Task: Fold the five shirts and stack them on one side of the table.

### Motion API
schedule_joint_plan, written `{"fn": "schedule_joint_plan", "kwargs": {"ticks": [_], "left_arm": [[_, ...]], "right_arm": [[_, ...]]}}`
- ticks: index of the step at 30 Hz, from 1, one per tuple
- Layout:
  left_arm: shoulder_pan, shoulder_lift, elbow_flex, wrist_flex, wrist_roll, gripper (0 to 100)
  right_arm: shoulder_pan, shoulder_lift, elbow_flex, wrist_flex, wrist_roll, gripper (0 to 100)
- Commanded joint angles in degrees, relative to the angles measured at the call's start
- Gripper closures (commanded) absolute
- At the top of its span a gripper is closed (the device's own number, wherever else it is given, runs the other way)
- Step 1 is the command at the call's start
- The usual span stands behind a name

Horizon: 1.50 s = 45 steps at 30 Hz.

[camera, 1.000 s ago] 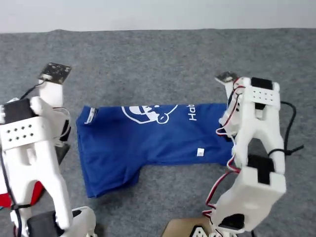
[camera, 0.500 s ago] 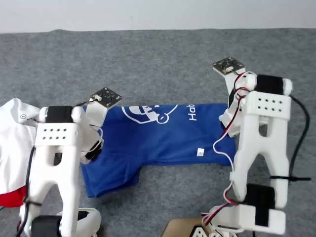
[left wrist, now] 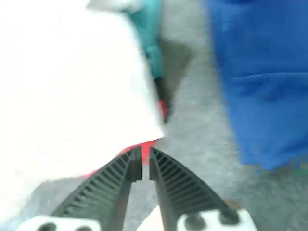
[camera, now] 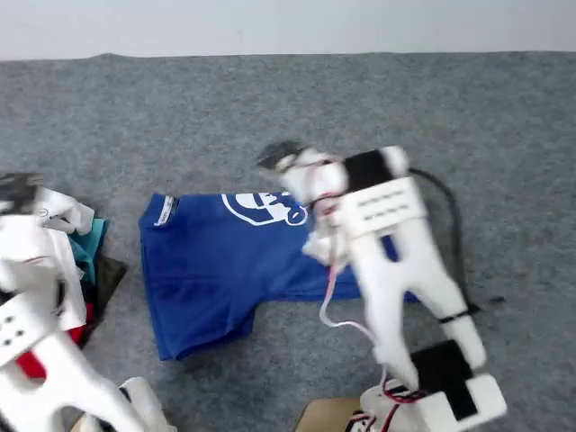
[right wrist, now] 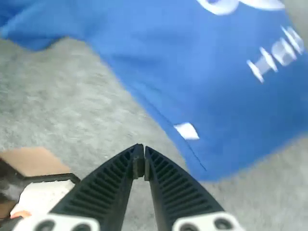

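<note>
the right claw (right wrist: 139,159) has its tips pressed together with nothing between them, hanging over bare grey table (camera: 270,99) just beside the edge of the blue shirt (right wrist: 192,72). the left claw (left wrist: 142,161) is closed to a hairline gap, also empty, above the edge of a white shirt (left wrist: 72,86) that tops a loose pile (camera: 85,261) with teal and red cloth poking out beneath. in the high view the blue shirt (camera: 216,261) lies only partly folded mid-table, one flap jutting toward the arms, with the right arm (camera: 387,243) slung across its far half. my worry: an arm passing that low may drag the cloth and spoil the fold, and closed tips would only push fabric into a bunch, not pinch it
</note>
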Motion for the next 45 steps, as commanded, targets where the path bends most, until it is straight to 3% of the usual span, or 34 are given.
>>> {"fn": "schedule_joint_plan", "kwargs": {"ticks": [1, 6, 12, 21, 45], "left_arm": [[-12.31, 0.53, -0.66, -4.13, -0.79, 95], [-22.07, 5.19, 2.68, -8.44, -1.14, 95], [-27.87, 10.29, 4.35, -12.48, -2.99, 95], [-27.87, 13.89, 4.00, -14.24, -2.99, 95], [-28.13, 13.63, 3.91, -13.89, -2.99, 95]], "right_arm": [[-9.10, 2.77, -0.35, -3.12, -0.44, 99.0], [-19.47, 8.92, -0.53, -7.52, 1.23, 96.1], [-27.12, 14.46, -0.62, -10.33, 3.16, 70.8], [-36.09, 17.89, -1.67, -14.99, 3.25, 70.1], [-37.14, 38.55, -10.02, -18.59, 2.99, 70.7]]}}
